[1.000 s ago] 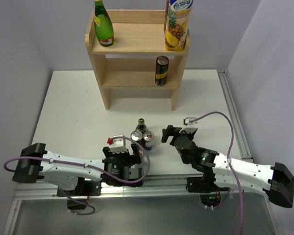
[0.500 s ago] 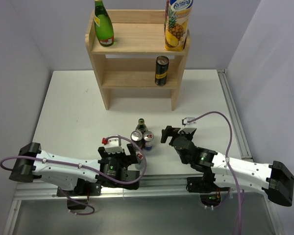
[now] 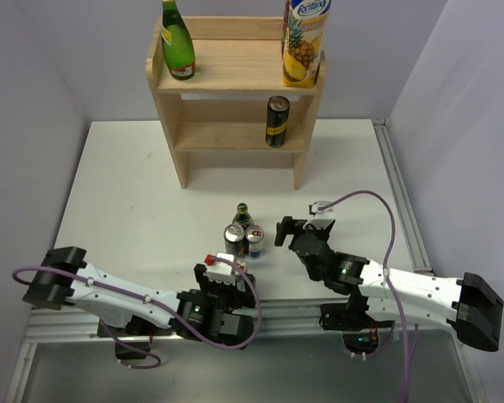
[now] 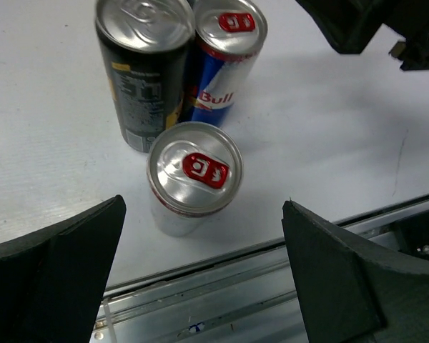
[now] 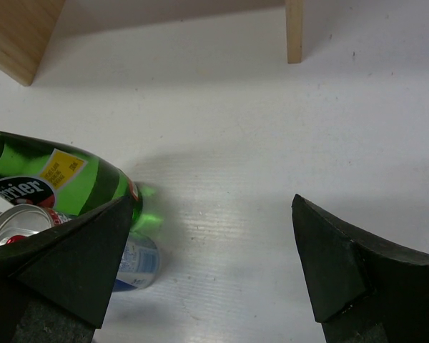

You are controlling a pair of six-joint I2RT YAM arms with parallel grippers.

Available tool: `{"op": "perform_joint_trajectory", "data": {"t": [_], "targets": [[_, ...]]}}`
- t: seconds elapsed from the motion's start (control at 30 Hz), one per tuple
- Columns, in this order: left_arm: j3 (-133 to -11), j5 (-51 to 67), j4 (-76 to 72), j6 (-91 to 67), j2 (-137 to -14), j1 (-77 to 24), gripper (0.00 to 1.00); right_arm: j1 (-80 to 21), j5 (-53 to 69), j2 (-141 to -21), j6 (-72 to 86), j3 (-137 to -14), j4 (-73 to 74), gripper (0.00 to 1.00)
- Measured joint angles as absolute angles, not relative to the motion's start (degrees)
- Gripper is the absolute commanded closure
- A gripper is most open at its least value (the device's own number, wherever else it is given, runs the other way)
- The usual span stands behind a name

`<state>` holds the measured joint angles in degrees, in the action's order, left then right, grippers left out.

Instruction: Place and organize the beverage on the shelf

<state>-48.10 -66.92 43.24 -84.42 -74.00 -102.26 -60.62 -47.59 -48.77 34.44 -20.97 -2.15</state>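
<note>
our left gripper (image 4: 204, 206) is wide open so the silver can (image 4: 194, 175) in front fits inside. our right gripper (image 5: 213, 204) is open too, green bottle (image 5: 57, 186) at its left. the shelf (image 3: 235, 71) stands far ahead.

Top external: high, behind the arm bases, looking down over the whole table (image 3: 126, 193) to the shelf (image 3: 235, 75).
Left wrist: close, steeply down on the can cluster (image 4: 194, 171).
Right wrist: low, facing the shelf (near the green bottle (image 5: 57, 182)).
All three share the cluster.
</note>
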Motion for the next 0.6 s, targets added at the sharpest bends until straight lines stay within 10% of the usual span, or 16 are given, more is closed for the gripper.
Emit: {"op": "perform_joint_trajectory", "data": {"t": [0.6], "targets": [[-46.65,-72.36,47.0,-106.56,-100.84,-101.43,0.01,-61.01,-47.55,-49.19,34.44,-20.97,-2.2,0.0]]}}
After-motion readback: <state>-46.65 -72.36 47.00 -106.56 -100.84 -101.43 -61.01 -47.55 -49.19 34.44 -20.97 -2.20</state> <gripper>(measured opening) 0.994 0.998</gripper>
